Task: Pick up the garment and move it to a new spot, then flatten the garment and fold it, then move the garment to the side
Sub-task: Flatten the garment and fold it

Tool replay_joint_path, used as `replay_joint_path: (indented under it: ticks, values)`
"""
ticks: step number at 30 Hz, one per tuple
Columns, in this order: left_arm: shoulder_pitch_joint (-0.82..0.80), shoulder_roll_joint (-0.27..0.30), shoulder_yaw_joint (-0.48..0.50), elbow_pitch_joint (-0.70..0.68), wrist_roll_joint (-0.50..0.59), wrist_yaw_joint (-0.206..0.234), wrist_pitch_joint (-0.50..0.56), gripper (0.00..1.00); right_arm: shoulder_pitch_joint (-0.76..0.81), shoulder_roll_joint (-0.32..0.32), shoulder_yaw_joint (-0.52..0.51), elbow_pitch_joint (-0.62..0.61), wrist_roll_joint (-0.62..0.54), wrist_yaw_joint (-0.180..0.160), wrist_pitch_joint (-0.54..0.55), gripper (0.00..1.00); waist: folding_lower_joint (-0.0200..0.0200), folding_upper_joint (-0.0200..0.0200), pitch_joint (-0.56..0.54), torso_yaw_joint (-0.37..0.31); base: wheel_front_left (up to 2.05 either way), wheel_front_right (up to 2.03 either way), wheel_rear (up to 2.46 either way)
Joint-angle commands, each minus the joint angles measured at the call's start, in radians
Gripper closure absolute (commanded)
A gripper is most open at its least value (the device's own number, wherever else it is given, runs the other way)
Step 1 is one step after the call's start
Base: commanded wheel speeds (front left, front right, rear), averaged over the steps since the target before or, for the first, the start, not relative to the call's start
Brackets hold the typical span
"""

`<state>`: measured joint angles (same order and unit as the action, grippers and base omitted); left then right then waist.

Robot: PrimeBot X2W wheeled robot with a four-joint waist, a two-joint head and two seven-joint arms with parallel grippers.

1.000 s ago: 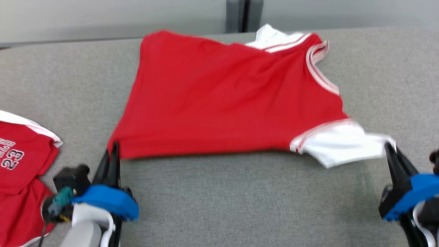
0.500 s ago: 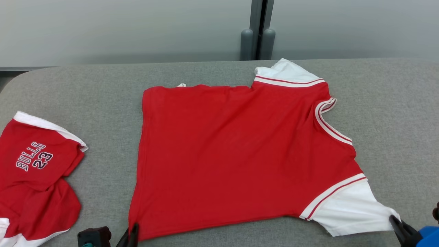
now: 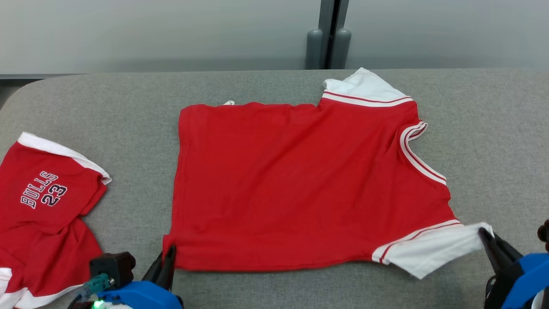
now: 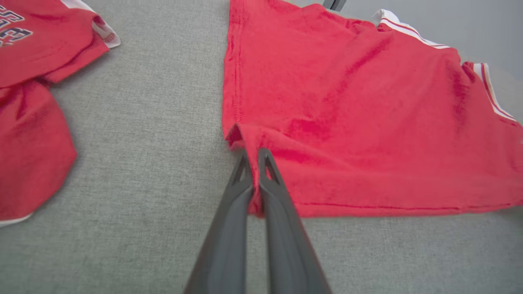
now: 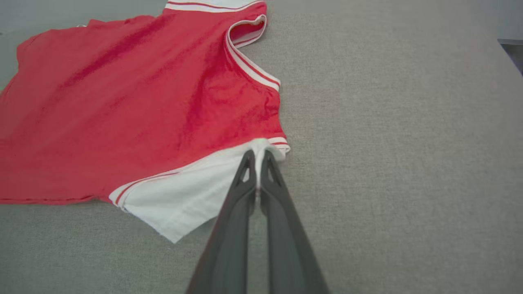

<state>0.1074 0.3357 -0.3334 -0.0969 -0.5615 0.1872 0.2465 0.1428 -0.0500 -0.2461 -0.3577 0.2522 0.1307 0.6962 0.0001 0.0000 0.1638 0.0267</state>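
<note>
Head view: the red garment (image 3: 300,184) is lying spread nearly flat across the middle of the grey desk (image 3: 107,98), its near edge facing the robot. The left gripper (image 3: 170,251) is pinching the near hem corner (image 4: 236,136), its two dark fingers closing on a small tuck of red cloth, as the left wrist view is showing. The right gripper (image 3: 484,235) is clamping the tip of the white sleeve (image 3: 429,253), which is sitting slightly lifted off the desk at the fingers. A second red garment (image 3: 43,206), printed "BULLS 23", is lying crumpled well apart at the robot's left.

The cloth is looking thin, soft and light. It is likely going to drape, stretch and wrinkle rather than hold a shape, and a one-sided pull would probably be dragging it askew. Corners, hem and sleeve ends are seeming the surest places to hold, with both ends drawn evenly. Flattening is appearing almost done, with faint ridges crossing the body; folding is just beginning.
</note>
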Motion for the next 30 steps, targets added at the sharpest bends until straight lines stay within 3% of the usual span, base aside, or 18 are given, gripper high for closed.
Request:
replay_joint_path:
  ticks: [1,7,12,30]
  values:
    - [-0.027,-0.002,0.003,-0.002,-0.003,-0.008,0.002,1.0,-0.031,-0.001,0.003,-0.011,-0.016,0.0,-0.014,1.0,-0.0001,0.0,0.005,0.0,0.0,0.0,0.0]
    - [-0.112,-0.029,0.006,0.028,-0.03,-0.03,-0.001,1.0,-0.135,-0.007,0.01,0.009,-0.053,0.0,-0.028,1.0,-0.0001,0.0,0.031,0.004,0.0,0.0,0.0]
    - [-0.185,-0.047,0.008,0.094,-0.042,-0.044,-0.006,1.0,-0.221,-0.052,0.048,0.083,-0.045,0.0,-0.007,1.0,-0.0001,0.0,0.053,0.008,0.0,0.0,0.0]
    - [-0.34,-0.083,0.001,0.296,-0.044,-0.065,-0.032,1.0,-0.477,-0.161,0.16,0.337,-0.057,0.0,-0.197,1.0,-0.0001,0.0,0.11,0.021,0.0,0.0,0.0]
